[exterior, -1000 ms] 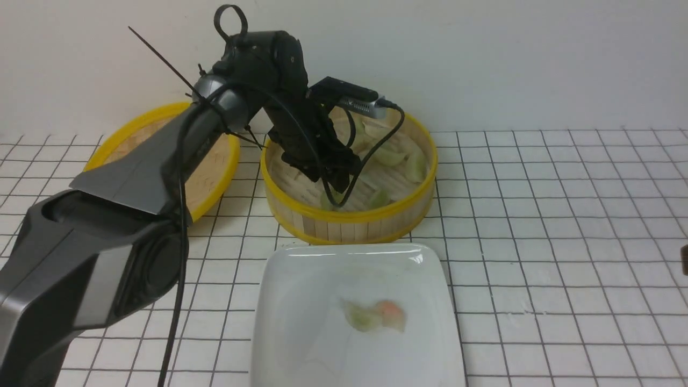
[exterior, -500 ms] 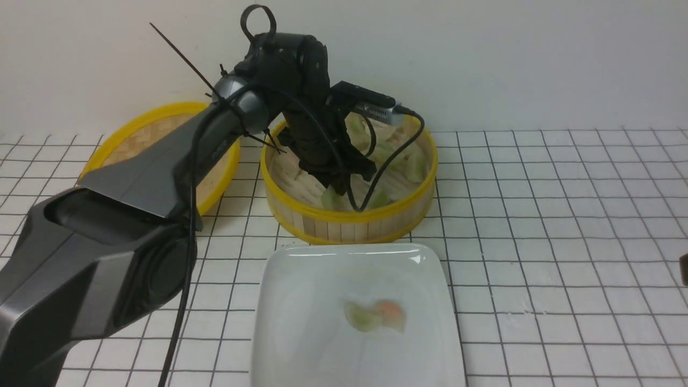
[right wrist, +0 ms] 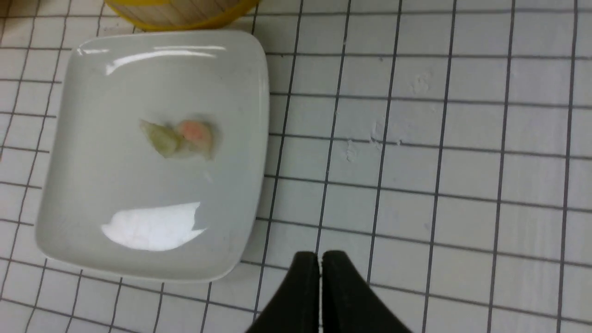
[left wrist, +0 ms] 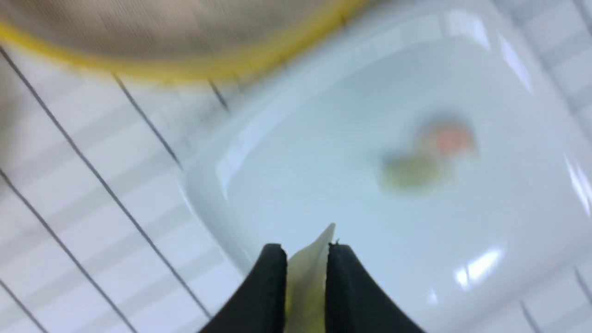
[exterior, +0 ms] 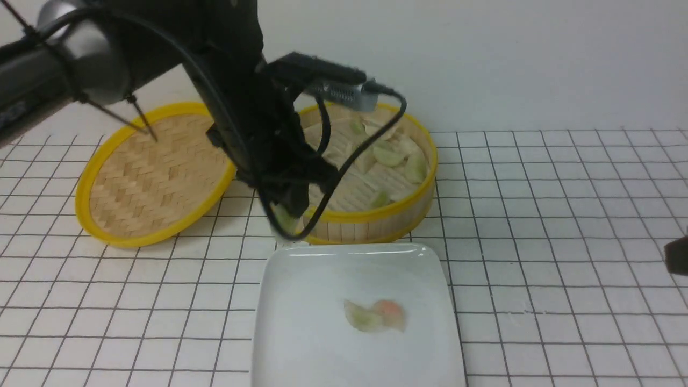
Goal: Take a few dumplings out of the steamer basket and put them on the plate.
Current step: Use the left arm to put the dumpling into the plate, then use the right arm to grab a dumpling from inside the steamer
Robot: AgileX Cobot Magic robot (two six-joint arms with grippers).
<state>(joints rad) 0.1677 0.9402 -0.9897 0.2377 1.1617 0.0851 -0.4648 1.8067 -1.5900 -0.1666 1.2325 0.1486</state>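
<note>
My left gripper hangs over the gap between the steamer basket and the plate, just off the basket's front left rim. It is shut on a pale green dumpling pinched between the black fingers. Several dumplings lie in the basket. Two dumplings, one green and one pinkish, lie together on the plate. My right gripper is shut with nothing in it, high over the tiles to the right of the plate.
The shallow woven lid sits tilted to the left of the basket. A white wall stands behind both. Only a dark bit of the right arm shows at the front view's right edge. The tiled surface is white with dark grid lines.
My left gripper closed on a dumpling in the basket, rose out of it and came forward and left toward the plate's far edge. The right arm stayed put.
</note>
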